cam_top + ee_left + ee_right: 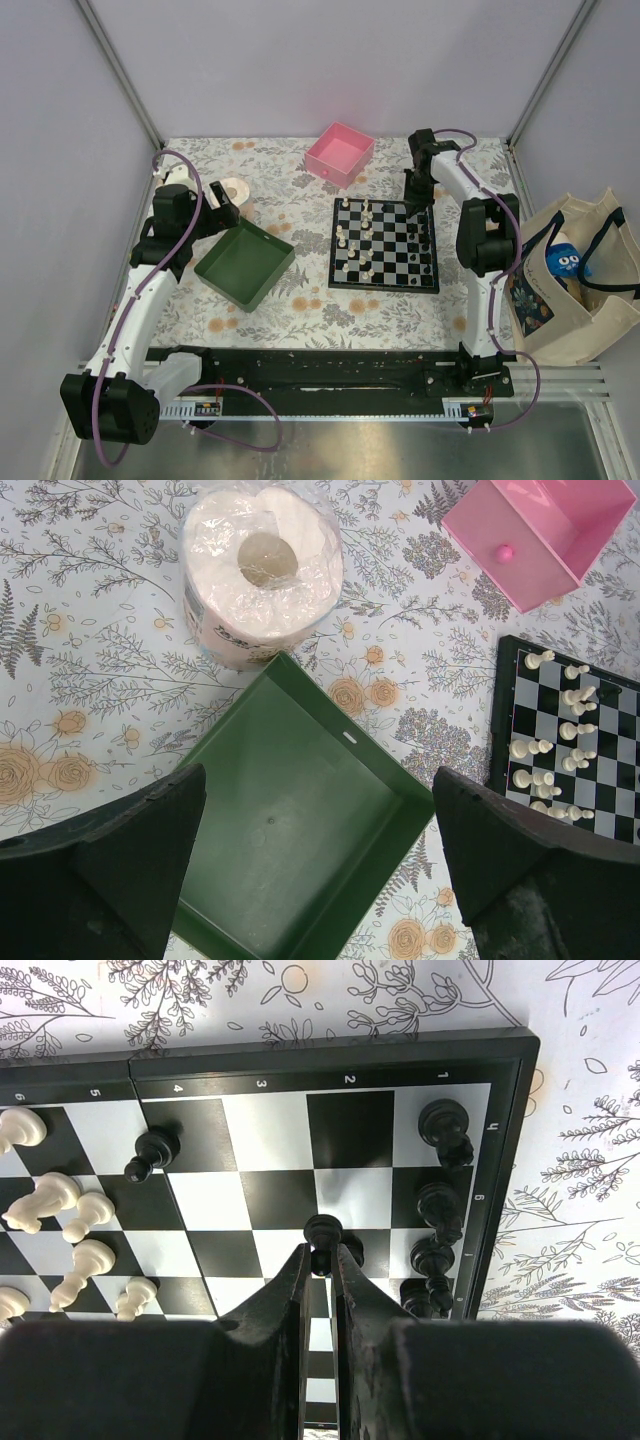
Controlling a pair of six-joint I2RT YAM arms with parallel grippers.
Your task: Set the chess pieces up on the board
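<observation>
1. Two arms split the job: right gripper (418,192) hangs over the board's (384,287) far right corner, left gripper (222,212) parked well apart.
2. Left wrist: jaws wide and empty above the green tray (290,780); board lies to their right.
3. Right wrist: fingers (280,1300) pinch a black piece (322,1228), likely seating it beside the black row (440,1200) right of the tips.

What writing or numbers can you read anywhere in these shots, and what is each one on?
"6 5 4 3 2 1": along the chessboard rim, right wrist view.
Two marks on the adjoining rim, likely letters: turned sideways, unsure.
Print on the toilet roll wrapper: too blurred to read.
Nothing else is readable.
</observation>
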